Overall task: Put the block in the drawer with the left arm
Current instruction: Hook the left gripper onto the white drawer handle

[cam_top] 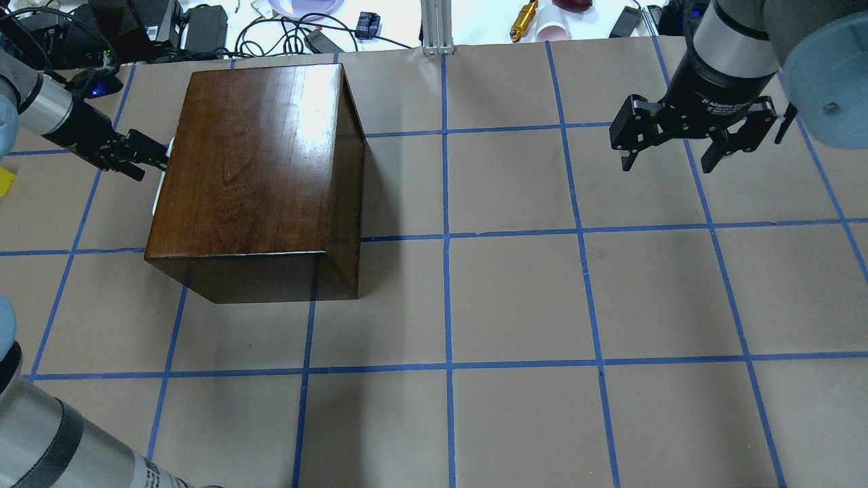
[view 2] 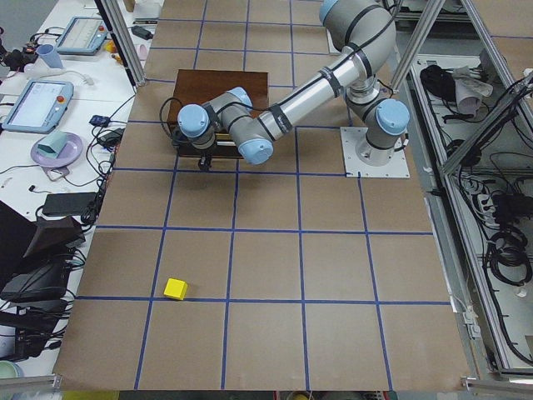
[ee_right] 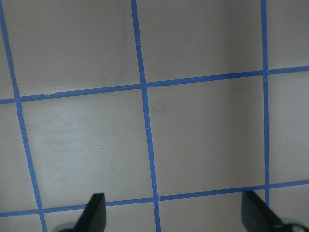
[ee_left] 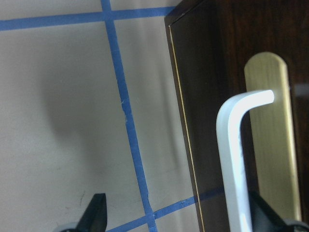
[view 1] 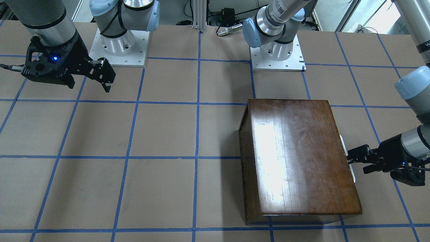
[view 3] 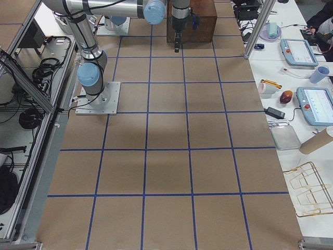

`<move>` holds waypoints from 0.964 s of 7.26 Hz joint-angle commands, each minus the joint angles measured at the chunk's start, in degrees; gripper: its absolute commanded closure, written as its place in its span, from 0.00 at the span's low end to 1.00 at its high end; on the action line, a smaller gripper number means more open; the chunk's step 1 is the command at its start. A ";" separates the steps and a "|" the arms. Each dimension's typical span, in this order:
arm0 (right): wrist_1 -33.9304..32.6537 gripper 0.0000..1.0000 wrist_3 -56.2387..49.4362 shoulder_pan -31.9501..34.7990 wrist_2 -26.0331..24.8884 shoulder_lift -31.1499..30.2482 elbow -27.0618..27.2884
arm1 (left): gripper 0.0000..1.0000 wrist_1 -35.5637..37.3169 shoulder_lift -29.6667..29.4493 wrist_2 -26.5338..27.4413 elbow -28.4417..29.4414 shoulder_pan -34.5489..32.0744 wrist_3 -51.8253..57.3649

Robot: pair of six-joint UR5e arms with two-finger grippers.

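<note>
Reaching steeply down, our left arm [view 2: 275, 125] points its end effector [view 1: 349, 160] at the closed drawer [ee_left: 207, 72] of the brown box [cam_top: 258, 163]. Its fingers [ee_left: 96, 215] stand apart, with the white handle [ee_left: 231, 159] between them. The yellow block [view 2: 175, 288] lies on the tabletop [cam_top: 515, 298] well behind that end effector. Our right end effector [cam_top: 668, 163] hangs far off, fingers likewise spread.

No text could be read with certainty. Small white print ran round the black collar [cam_top: 723, 102] above the right hand [cam_top: 668, 163], well apart from the wooden box [cam_top: 258, 169], but was too blurred. A white sticker [view 1: 280, 8] with dense black marks sat on the left arm [view 1: 265, 28] beyond the box, equally illegible.
</note>
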 commanded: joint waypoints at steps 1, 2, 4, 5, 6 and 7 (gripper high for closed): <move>0.00 0.00 0.00 0.01 0.00 0.00 -0.01 | 0.00 0.00 -0.24 0.29 0.29 0.00 0.21; 0.00 0.00 0.00 0.01 0.00 0.00 -0.02 | 0.00 0.00 -0.24 0.47 0.64 0.00 0.21; 0.00 0.00 0.00 0.01 0.00 0.00 -0.02 | 0.00 0.18 -0.41 0.64 0.99 0.00 2.66; 0.00 0.00 0.00 0.01 0.00 0.00 -0.02 | 0.00 0.18 -0.59 1.08 1.26 0.09 2.76; 0.00 0.00 0.00 0.01 0.00 0.00 -0.02 | 0.00 0.18 -0.76 1.17 1.26 0.09 3.98; 0.00 0.00 0.00 0.01 0.00 0.00 -0.02 | 0.00 0.09 -0.94 1.95 1.87 0.18 4.08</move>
